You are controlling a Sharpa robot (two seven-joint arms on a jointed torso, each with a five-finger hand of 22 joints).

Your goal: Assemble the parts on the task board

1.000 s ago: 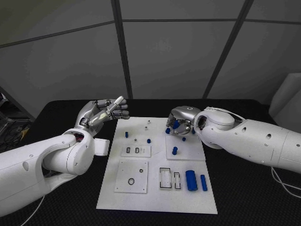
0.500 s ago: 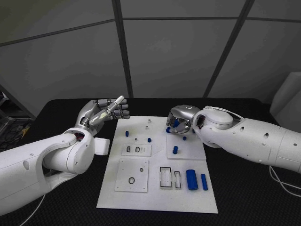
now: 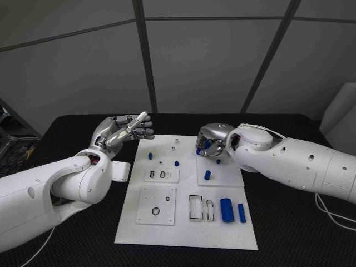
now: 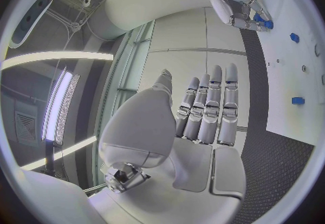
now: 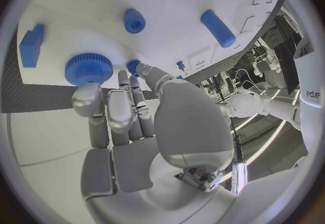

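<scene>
Spanning the middle of the black table (image 3: 82,245), the white task board (image 3: 186,233) lies flat so its sockets face up to both arms. Blue parts are scattered over it: two cylinders (image 3: 227,211) lie side by side at the near right, apparently still waiting; small pegs (image 3: 177,164) stand upright mid-board, looking already seated.

Left hand (image 3: 123,130) hangs raised over the table just beyond the board's far-left corner, fingers straight and close together, holding nothing. Judgement: parked out of the way so the other arm has room.

Right hand (image 3: 211,142) is low over the far right of the board, fingers curled downward. In the right wrist view its fingertips (image 5: 88,102) sit just beside a blue toothed gear (image 5: 89,68) that rests on the board near its edge; a pinch may be forming, but I cannot tell whether the fingers actually touch or clamp it. A blue block (image 5: 31,45) lies nearby.
</scene>
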